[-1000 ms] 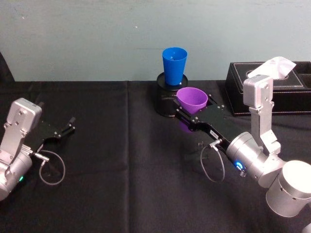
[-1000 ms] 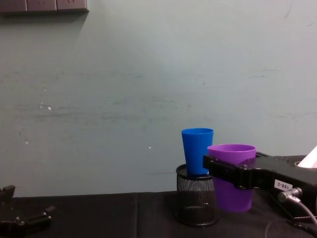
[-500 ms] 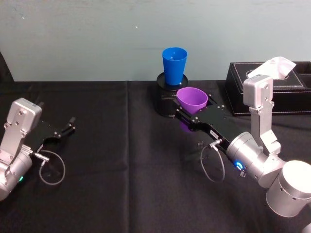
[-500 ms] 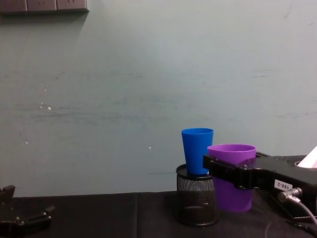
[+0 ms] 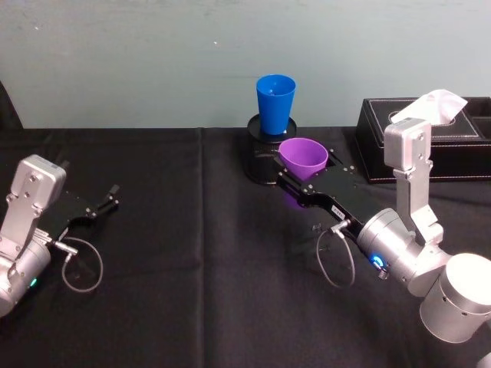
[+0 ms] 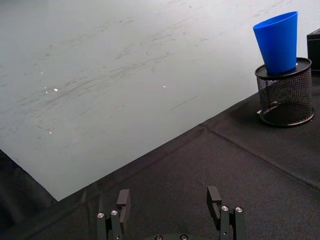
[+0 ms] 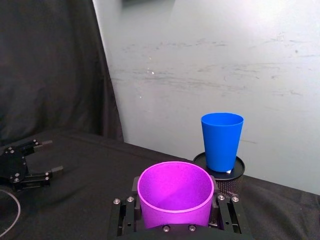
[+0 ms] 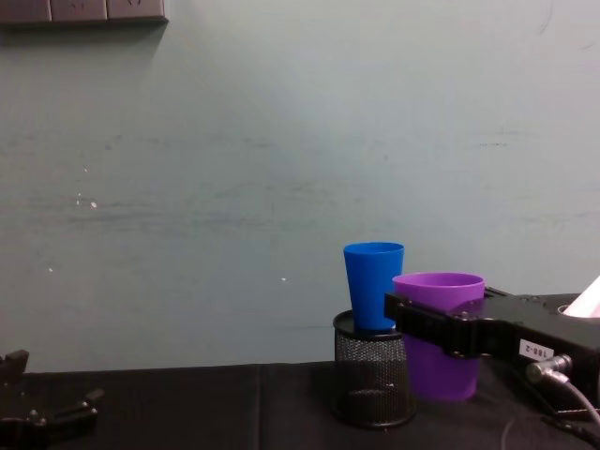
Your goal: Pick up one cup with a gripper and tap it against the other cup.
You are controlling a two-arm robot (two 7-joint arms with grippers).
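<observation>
My right gripper [image 5: 301,172] is shut on the purple cup [image 5: 302,158], held upright above the black table. The same cup [image 7: 175,200] sits between the clamp's sides in the right wrist view and shows in the chest view [image 8: 441,339]. The blue cup [image 5: 275,103] stands upright on top of a black mesh pen holder [image 5: 263,153] just behind the purple one, a small gap between them. The blue cup [image 8: 373,285] stands a bit higher than the purple cup. My left gripper [image 5: 98,205] rests open at the table's left [image 6: 169,202], holding nothing.
A black box [image 5: 437,142] with a white tissue [image 5: 437,103] stands at the back right, behind my right arm. A pale wall [image 5: 153,61] closes off the back of the table. Black cloth [image 5: 199,253] covers the table between the two arms.
</observation>
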